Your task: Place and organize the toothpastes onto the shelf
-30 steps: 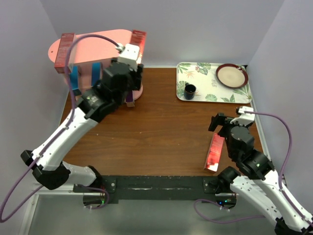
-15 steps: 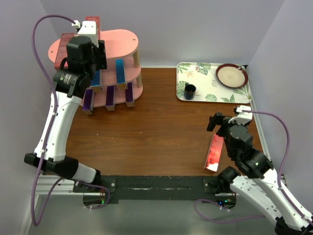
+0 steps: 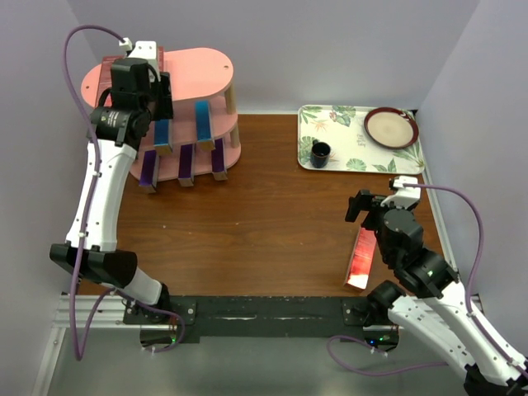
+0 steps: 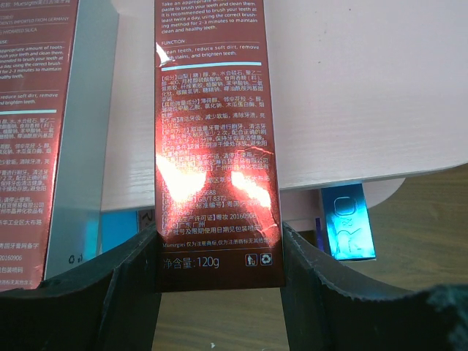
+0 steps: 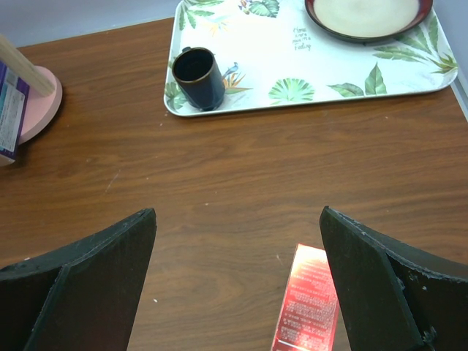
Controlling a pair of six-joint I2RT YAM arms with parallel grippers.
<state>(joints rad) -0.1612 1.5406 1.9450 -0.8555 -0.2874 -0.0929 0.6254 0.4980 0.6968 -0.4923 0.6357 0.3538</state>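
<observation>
- The left pincer (image 4: 219, 245) clamps the near end of a red carton (image 4: 216, 131). Its black fingers (image 4: 110, 292) press one on each long side, just above the printed "120g".
- The left arm reaches up to the left end of the pink shelf (image 3: 202, 70), which stands at the far left of the desk (image 3: 264, 214).
- The held carton stretches away over the shelf's top board. Its gripped end overhangs the board's edge, and whether it rests on the board cannot be told.
- A second red carton (image 4: 36, 131) lies just beside it on the left, parallel, with a strip of pink board showing between the two.
- Under the top board, two blue cartons (image 3: 202, 122) show on the middle tier.
- Three purple cartons (image 3: 186, 165) line the bottom tier, their ends jutting toward the open desk.
- The right pincer (image 5: 238, 216) hangs above the desk, spread wide and gripping nothing.
- A third red carton (image 5: 311, 303) lies flat on the desk under that pincer, near the front right edge and well apart from the shelf.
- At the far right corner sits a floral tray (image 3: 351, 136), which carries a dark cup (image 3: 320, 153) and a brown-rimmed plate (image 3: 391, 127).
</observation>
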